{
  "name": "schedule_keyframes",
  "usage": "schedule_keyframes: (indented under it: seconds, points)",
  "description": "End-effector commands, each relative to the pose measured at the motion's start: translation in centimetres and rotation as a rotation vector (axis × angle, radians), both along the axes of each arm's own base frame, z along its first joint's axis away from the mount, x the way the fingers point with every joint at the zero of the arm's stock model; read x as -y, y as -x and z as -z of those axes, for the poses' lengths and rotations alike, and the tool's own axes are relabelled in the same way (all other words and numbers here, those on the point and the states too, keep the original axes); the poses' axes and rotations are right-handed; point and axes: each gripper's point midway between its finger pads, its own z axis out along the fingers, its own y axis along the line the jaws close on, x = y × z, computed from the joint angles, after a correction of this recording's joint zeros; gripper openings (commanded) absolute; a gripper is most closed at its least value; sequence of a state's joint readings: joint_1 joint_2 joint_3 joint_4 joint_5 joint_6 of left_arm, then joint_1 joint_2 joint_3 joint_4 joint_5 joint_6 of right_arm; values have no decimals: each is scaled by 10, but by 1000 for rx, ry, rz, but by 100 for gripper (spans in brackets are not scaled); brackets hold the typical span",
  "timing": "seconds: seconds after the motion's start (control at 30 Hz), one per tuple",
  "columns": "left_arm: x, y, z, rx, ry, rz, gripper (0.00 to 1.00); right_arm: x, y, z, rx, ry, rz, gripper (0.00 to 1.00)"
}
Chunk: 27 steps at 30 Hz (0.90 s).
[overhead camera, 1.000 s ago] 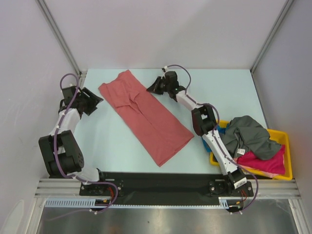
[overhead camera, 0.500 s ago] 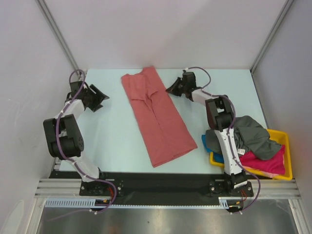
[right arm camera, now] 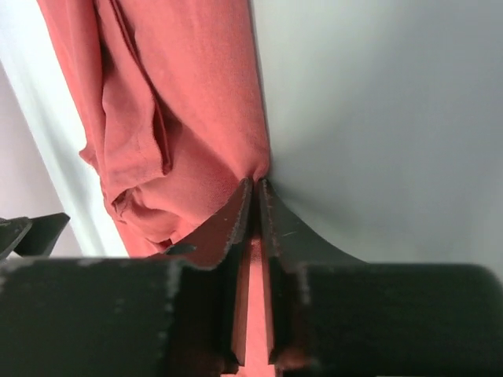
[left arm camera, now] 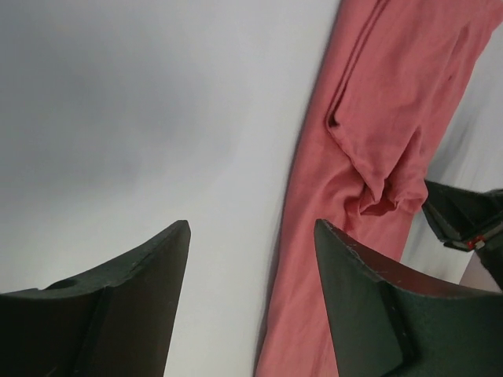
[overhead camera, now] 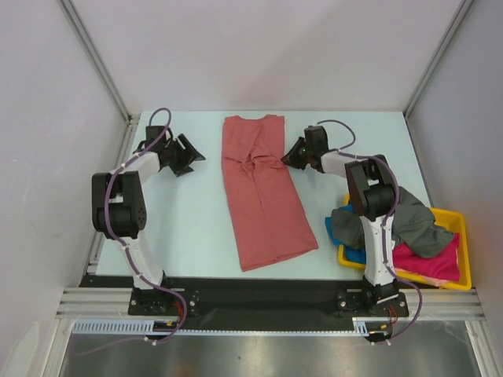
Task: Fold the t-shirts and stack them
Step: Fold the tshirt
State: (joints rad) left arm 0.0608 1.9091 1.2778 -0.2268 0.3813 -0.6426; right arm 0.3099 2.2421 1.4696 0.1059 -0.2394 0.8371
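Observation:
A salmon-red t-shirt (overhead camera: 263, 196) lies on the table as a long folded strip running from near to far. My right gripper (overhead camera: 292, 154) is at its right edge, toward the far end. In the right wrist view its jaws (right arm camera: 255, 182) are pressed together on a pinch of the red cloth (right arm camera: 196, 94). My left gripper (overhead camera: 191, 157) stands open just left of the strip. In the left wrist view (left arm camera: 251, 224) bare table and the shirt's left edge show between its fingers, and the shirt (left arm camera: 377, 118) passes by the right finger. More t-shirts are heaped at the right: dark grey (overhead camera: 401, 216), magenta-pink (overhead camera: 428, 263), bright blue (overhead camera: 334, 228).
A yellow tray (overhead camera: 465, 236) at the near right holds the heap, and the grey shirt spills over its left rim toward the right arm. Slanted metal frame posts (overhead camera: 98, 63) rise at the far corners.
The red shirt has swung from lying diagonally to pointing almost straight away from the arms. The right gripper moved right along with its edge, and the left gripper came in toward the shirt.

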Motion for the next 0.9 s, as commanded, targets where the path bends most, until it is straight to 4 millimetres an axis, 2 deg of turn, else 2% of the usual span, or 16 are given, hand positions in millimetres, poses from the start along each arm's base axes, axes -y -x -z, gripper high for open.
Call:
schedule_keyframes:
  seconds: [0.0, 0.03, 0.1, 0.17, 0.23, 0.27, 0.3, 0.37, 0.4, 0.47, 0.5, 0.57, 0.63, 0.7, 0.73, 0.87]
  points:
    - [26, 6, -28, 74, -27, 108, 71, 28, 12, 18, -100, 164, -25, 18]
    - [25, 12, -26, 55, -32, 111, 71, 27, -3, 1, -58, 158, -52, 24]
    - [38, 16, -29, 66, -52, 146, 71, 36, -14, -5, -32, 201, -124, 29]
    - [42, 5, -36, 125, -47, 170, 72, 28, -32, -14, 37, 186, -207, 39]
    - [48, -13, -51, 235, -38, 217, 72, 28, -41, -3, 59, 219, -249, 49]
    - [49, -19, -45, 241, -43, 235, 72, 26, -53, -13, 96, 220, -248, 53]
    - [48, -33, -53, 288, -55, 231, 73, 25, -58, -13, 109, 214, -250, 54]
    - [44, -49, -46, 296, -70, 193, 73, 19, -71, -12, 137, 180, -245, 58]
    - [41, -55, -28, 265, -77, 168, 73, 16, -75, -13, 145, 165, -244, 58]
    - [36, -74, -24, 270, -78, 103, 72, 7, -77, 3, 117, 118, -261, 58]
    - [37, -87, -16, 276, -69, 85, 72, 3, -85, -5, 139, 107, -261, 57]
    - [43, -96, -4, 255, -77, 54, 72, -1, -86, 7, 112, 91, -257, 56]
    - [51, -107, 12, 224, -131, 40, 71, -2, -89, 6, 115, 71, -247, 54]
    - [60, -117, 10, 220, -156, 51, 70, -4, -92, 9, 108, 46, -227, 52]
    - [64, -119, 25, 192, -181, 45, 69, -5, -92, 10, 106, 37, -223, 50]
    - [65, -125, 37, 144, -209, 10, 66, -12, -93, 15, 90, 1, -215, 45]
